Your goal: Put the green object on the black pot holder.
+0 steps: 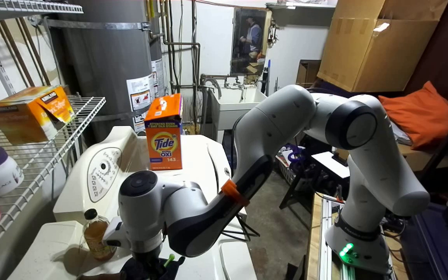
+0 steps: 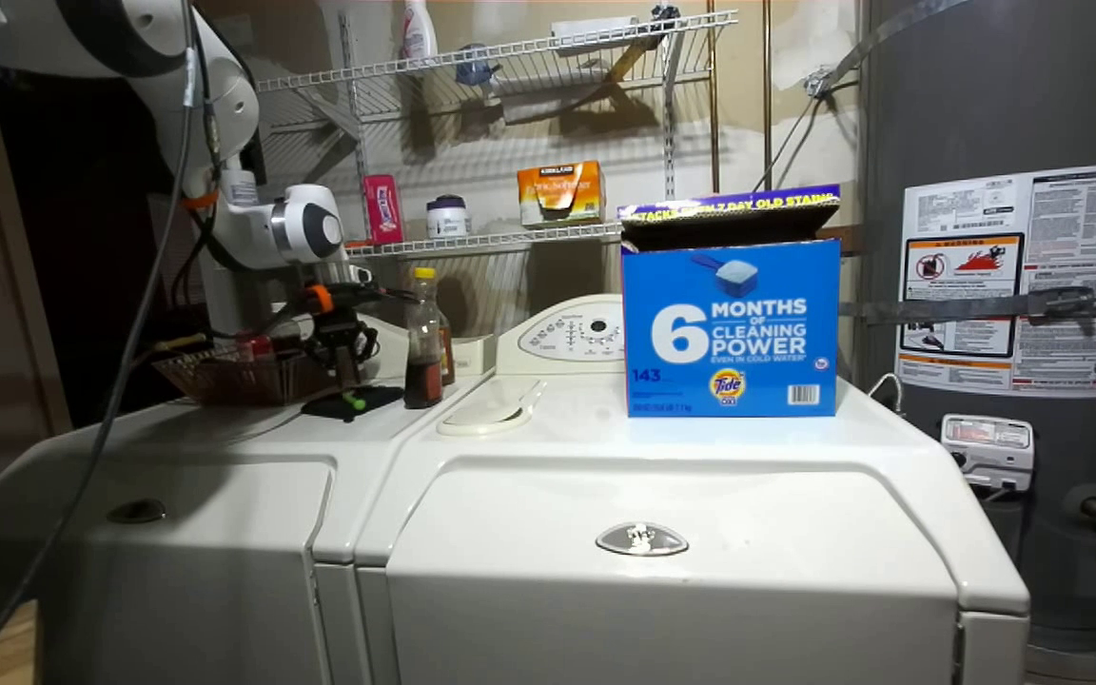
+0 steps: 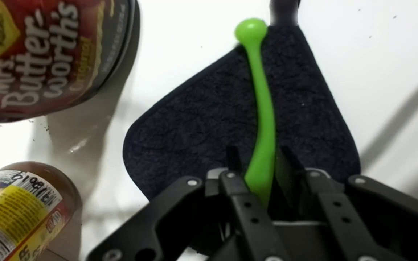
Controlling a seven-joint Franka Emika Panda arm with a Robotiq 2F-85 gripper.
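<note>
We see the green object [image 3: 265, 116] stretch over the black pot holder [image 3: 194, 134], its round end crossing the pad's edge, its other end between the jaws of the gripper [image 3: 259, 154]; we cannot tell whether they pinch it. A Mrs. Butterworth's bottle [image 3: 42, 58] stands nearby

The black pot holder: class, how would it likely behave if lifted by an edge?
The black pot holder would probably sag, as it looks like soft cloth. It seems thin, hence probably light. Its textured face may resist slipping.
</note>
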